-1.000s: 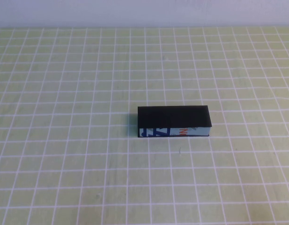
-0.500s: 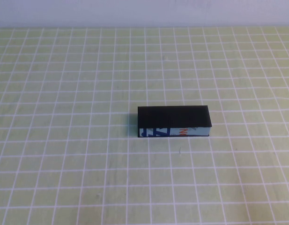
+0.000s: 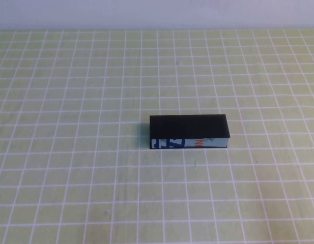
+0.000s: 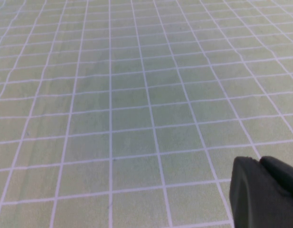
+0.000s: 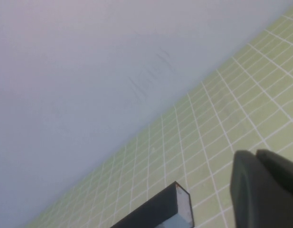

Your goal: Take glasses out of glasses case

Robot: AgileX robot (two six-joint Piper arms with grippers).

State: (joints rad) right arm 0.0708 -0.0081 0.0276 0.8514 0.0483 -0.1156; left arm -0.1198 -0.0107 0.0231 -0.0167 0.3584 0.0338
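Note:
The glasses case [image 3: 190,127] lies flat near the middle of the table, its black flap lid down and its light blue printed front facing me. No glasses show anywhere. Neither arm appears in the high view. In the left wrist view my left gripper [image 4: 259,160] hovers over bare cloth, its two black fingers pressed together with nothing between them. In the right wrist view my right gripper [image 5: 255,153] is shut and empty, apart from one end of the glasses case [image 5: 158,211], which shows beside it.
A green cloth with a white grid [image 3: 70,152] covers the whole table. A pale wall [image 3: 157,12] runs along the far edge. Open cloth surrounds the case on every side.

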